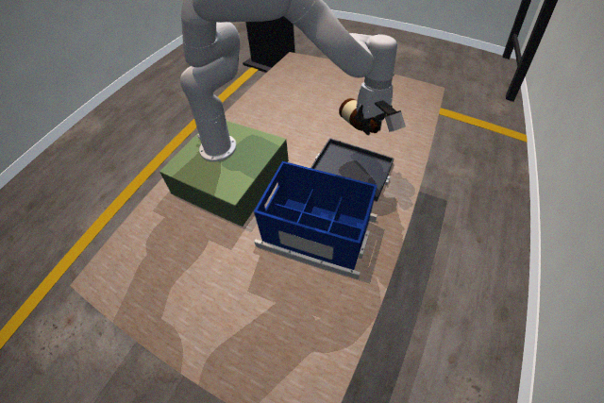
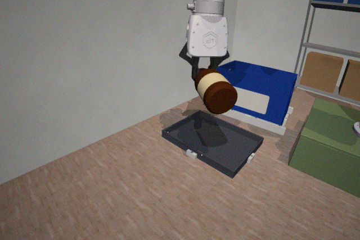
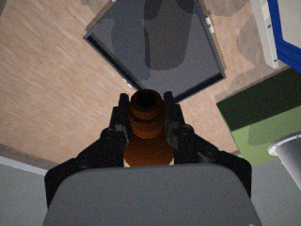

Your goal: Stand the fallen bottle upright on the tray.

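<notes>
My gripper [image 2: 203, 67] is shut on the neck end of a brown bottle [image 2: 215, 90] with a cream label band. I hold it tilted in the air, its base pointing down and outward, well above the dark grey tray [image 2: 212, 143]. In the top view the bottle [image 1: 354, 114] hangs above and behind the tray [image 1: 352, 164]. In the wrist view the bottle's neck [image 3: 147, 118] sits between my two black fingers, with the empty tray [image 3: 155, 47] below it.
A blue crate [image 1: 315, 213] with inner compartments stands on a pale base right beside the tray. My arm's green pedestal [image 1: 225, 169] is next to the crate. A shelf rack [image 2: 331, 36] with boxes stands at the far right.
</notes>
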`<move>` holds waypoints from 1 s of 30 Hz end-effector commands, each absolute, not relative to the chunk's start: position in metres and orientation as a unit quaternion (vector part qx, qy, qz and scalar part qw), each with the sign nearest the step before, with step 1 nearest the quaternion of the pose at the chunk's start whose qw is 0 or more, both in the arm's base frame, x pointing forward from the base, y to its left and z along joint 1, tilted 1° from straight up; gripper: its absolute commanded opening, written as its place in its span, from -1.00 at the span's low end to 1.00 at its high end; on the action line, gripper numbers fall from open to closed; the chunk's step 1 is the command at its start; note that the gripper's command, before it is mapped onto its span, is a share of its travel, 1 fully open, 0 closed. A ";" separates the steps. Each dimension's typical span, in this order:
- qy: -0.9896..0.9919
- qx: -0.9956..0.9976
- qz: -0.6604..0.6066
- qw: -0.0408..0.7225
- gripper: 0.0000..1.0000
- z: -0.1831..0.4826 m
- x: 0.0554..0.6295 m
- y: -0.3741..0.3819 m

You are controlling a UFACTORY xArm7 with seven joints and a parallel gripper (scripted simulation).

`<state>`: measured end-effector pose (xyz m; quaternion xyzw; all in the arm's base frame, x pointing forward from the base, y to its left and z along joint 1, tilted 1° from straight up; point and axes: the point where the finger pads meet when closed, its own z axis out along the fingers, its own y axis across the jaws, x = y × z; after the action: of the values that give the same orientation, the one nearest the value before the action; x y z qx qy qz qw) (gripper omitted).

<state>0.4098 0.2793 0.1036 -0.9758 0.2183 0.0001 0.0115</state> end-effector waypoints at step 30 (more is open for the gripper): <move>0.220 -0.974 -0.050 -0.002 -1.00 0.105 0.411 0.279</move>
<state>0.4100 0.2781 0.1034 -0.9748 0.2200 -0.0362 0.0001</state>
